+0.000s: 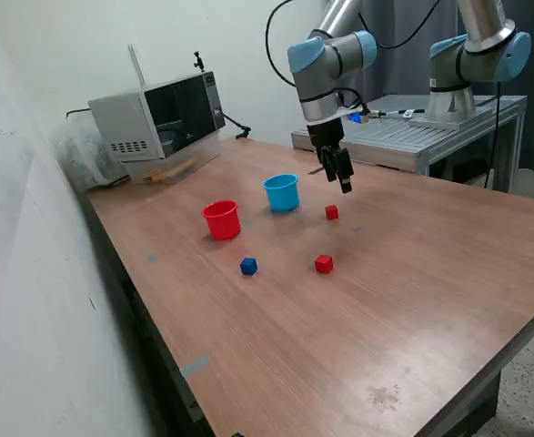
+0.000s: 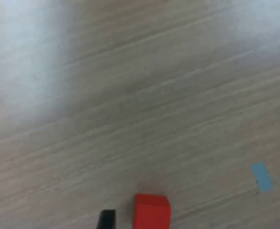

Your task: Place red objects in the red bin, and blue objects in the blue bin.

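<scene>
Surface: wood-grain laminate table [image 1: 412, 300], smooth and matte, with a white wall behind and a grey microwave [image 1: 157, 118] at the far corner.
Red bin [image 1: 221, 219]: round tapered plastic cup with a rim, upright, on the exterior view's left of the blue bin; its inside looks empty from here.
Blue bin [image 1: 282, 192]: same shape in light blue, upright, near the red bin but apart from it; what lies inside I cannot tell.
Red cubes: two small hard-edged blocks, both on the table outside the bins, one [image 1: 331, 212] just past the blue bin on the exterior view's right, the other [image 1: 324, 264] nearer the camera.
Blue cube [image 1: 248, 266]: one dark blue block on the table in front of the red bin, well apart from both red cubes; only this one shows.
Gripper [image 1: 343, 177]: hangs above the table, over the far red cube and clear of it, holding nothing; the jaws stand apart.
Wrist view: blurred wood grain, a red cube [image 2: 151, 210] at the frame edge beside one dark fingertip [image 2: 106, 219], and a small pale blue patch [image 2: 262, 176] on the surface.
Progress: three cubes lie unsorted; a second blue cube is not seen, so one may already be binned.
Left: likely descend on the far red cube, then carry it to the red bin.
</scene>
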Robot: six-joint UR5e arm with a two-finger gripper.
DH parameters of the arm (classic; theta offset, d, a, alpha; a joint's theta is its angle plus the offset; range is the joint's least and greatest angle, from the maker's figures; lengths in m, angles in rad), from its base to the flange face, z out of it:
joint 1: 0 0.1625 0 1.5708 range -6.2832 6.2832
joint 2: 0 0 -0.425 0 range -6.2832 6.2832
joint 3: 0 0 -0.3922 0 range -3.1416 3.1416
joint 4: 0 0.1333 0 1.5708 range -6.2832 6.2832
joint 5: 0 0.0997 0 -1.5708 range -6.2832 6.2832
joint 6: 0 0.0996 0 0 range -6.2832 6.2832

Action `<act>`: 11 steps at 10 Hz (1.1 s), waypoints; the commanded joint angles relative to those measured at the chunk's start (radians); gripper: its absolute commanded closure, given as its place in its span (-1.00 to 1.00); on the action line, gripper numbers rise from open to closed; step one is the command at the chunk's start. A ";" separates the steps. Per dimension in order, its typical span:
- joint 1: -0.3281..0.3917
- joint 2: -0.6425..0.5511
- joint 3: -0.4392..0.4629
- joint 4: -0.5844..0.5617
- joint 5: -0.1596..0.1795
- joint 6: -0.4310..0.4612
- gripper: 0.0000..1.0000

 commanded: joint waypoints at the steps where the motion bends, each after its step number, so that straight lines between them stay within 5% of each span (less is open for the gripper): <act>1: -0.016 0.029 -0.001 -0.029 0.002 -0.008 -1.00; 11: -0.039 0.104 0.030 -0.153 0.000 -0.077 -1.00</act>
